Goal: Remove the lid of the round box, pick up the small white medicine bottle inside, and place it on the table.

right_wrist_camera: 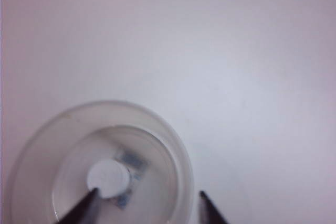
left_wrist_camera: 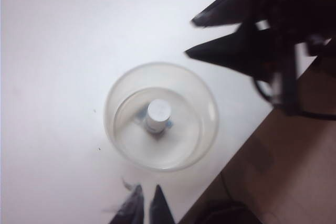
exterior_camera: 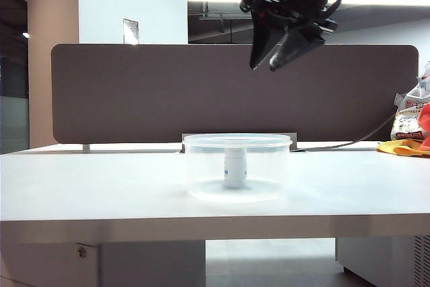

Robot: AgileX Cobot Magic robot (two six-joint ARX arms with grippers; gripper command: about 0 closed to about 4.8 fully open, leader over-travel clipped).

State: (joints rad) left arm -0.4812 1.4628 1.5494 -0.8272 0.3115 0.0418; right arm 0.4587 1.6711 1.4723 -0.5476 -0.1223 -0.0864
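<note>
Left gripper [left_wrist_camera: 147, 203]: hanging high, jaws nearly together, gripping nothing.
Right gripper [right_wrist_camera: 147, 205]: hovering with jaws parted, empty, over the small white medicine bottle [right_wrist_camera: 108, 180] standing inside the round box [right_wrist_camera: 178, 156].

One round box [exterior_camera: 236, 166] stands on the one table [exterior_camera: 101, 186], near the middle of its front edge, with one lid [exterior_camera: 236, 141] sitting on its rim and one small white medicine bottle [exterior_camera: 234, 168] upright inside it. Two grippers hang above the table: the right gripper [exterior_camera: 267, 66] with its two fingers slightly parted, and the left gripper [left_wrist_camera: 146, 205] with its two fingers nearly together. One dark partition panel [exterior_camera: 121, 92] stands along the table's back edge, and one heap of coloured bags [exterior_camera: 411, 129] lies at its far right corner.
</note>
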